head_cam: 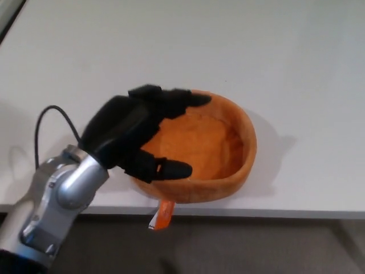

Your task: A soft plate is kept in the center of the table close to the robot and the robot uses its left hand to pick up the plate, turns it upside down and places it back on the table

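You have the plate point(208, 151) sitting upright on the white table point(274, 51), hard up against the table's near edge and roughly in the middle of its width. It is a soft orange thing with a tall padded rim, more bowl than plate in shape, with its open side facing up. An orange and white tag point(162, 216) hangs from the plate's near side, down past the table edge.

Your left hand point(140, 134) is over the plate's left rim. The two fingers point(177, 100) reach across the far-left part of the rim, their tips above the plate's inner floor. The thumb point(168, 168) lies lower, pointing right along the near-left rim, with its tip over the inside of the plate. Fingers and thumb are spread apart, and nothing is pinched between them, so read the hand as open. The left stretch of the rim is hidden under the palm, so you cannot tell whether the palm presses on it.

The silver forearm point(54, 205) runs from the plate's left side down to the lower left corner, and a thin black cable point(48, 114) loops up from it, left of the plate.

Your right hand does not show anywhere. The plate casts a soft shadow on the table to its right.
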